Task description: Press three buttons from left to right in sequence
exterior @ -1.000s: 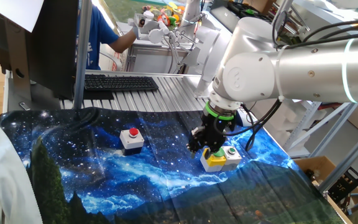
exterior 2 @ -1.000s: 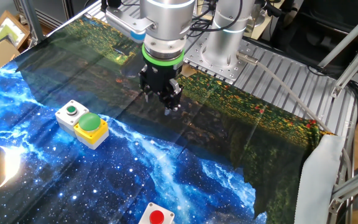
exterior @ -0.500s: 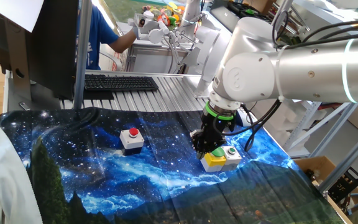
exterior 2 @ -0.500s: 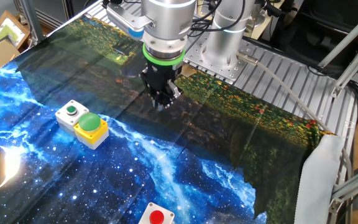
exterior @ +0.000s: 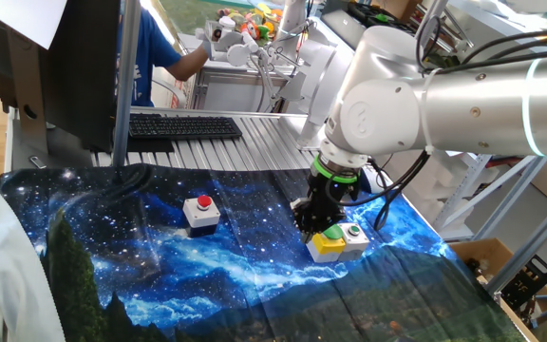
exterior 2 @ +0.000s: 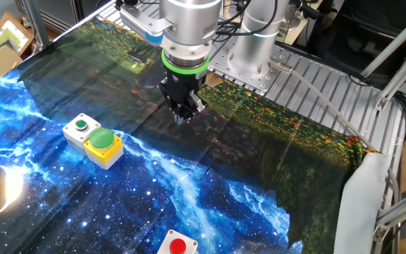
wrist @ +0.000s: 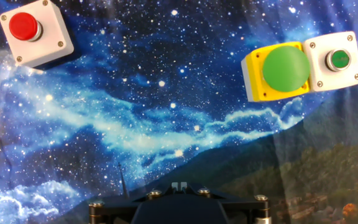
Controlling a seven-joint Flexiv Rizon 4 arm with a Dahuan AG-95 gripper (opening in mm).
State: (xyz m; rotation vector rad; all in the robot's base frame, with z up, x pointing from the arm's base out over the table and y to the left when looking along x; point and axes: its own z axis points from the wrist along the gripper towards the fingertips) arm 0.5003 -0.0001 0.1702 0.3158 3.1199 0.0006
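The gripper, which was open a second ago, now looks clenched above the table middle; no button is pressed yet.

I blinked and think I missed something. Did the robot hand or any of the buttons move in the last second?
Only the gripper moved. A second ago its fingers were spread; they drew in toward each other and the hand turned slightly, most of it in the first half second. It touched nothing. The red button, the big green button and the small green button all stayed where they were on the starry cloth.
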